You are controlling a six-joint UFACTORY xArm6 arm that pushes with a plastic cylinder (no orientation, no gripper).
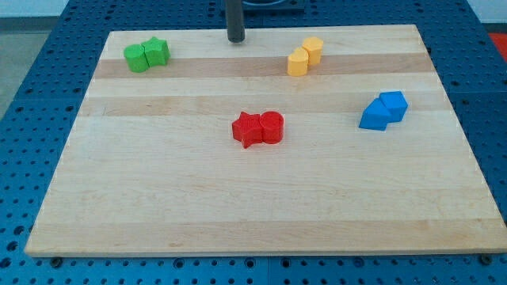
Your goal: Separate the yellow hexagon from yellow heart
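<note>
The yellow hexagon (314,49) and the yellow heart (298,62) sit touching each other near the view's top, right of centre, the hexagon up and to the right of the heart. My tip (236,39) rests on the board near its top edge, to the left of the yellow pair and well apart from it.
The wooden board (158,206) lies on a blue pegboard table. A green pair (146,54) sits at the top left. A red star (248,129) and a red cylinder (272,127) touch at the centre. A blue pair (383,110) sits at the right.
</note>
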